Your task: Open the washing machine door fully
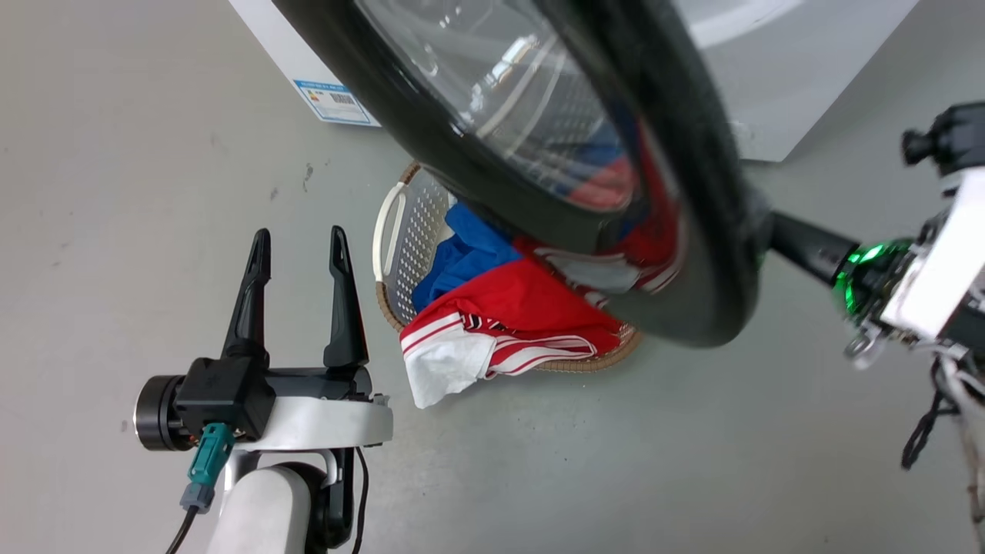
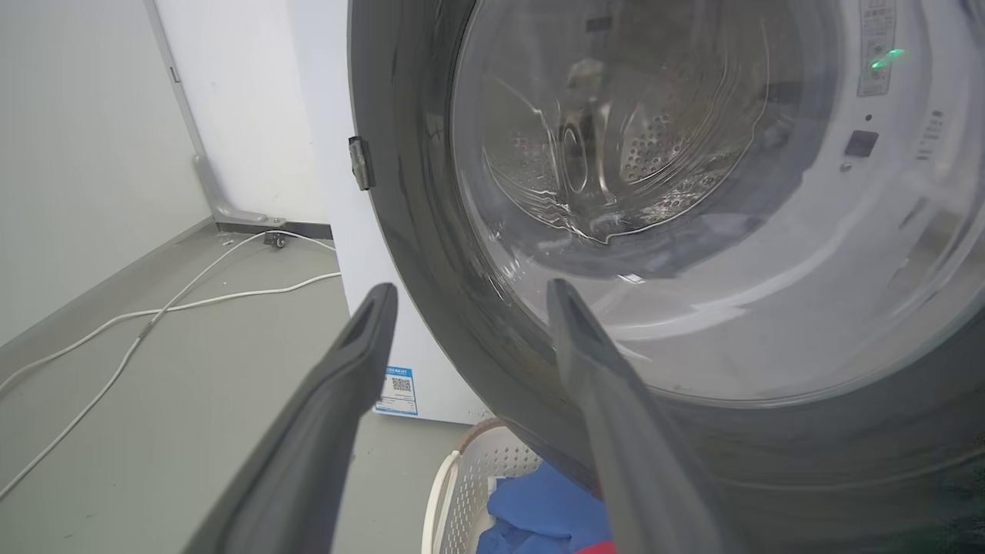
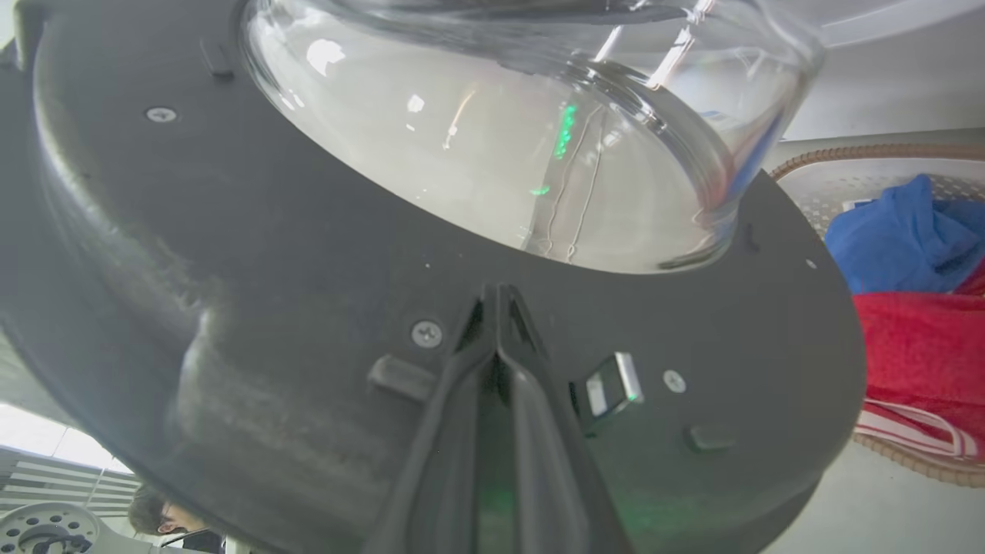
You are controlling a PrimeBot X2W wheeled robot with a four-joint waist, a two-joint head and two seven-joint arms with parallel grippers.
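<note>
Washing machine door [image 1: 692, 192] swung out over a laundry basket [image 1: 415, 231], hiding half of it.
The right gripper [image 3: 498, 296], fingers pinched together, rests its tips against the door's inner face. The left gripper [image 1: 298, 246] hangs spread and empty above the grey floor [image 1: 154, 154]. Behind, the washing machine [image 1: 769, 100] is cut off; a white cable [image 2: 154, 315] trails along the wall [image 2: 77, 115].

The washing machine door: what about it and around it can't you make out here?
- Head view: the door is blurred and cut off by the top edge, so how far open is unclear.
- Head view: the door's rim hides the fingertips of the right gripper.
- Head view: the door covers part of the laundry basket.
- Left wrist view: glass reflections obscure the drum.
</note>
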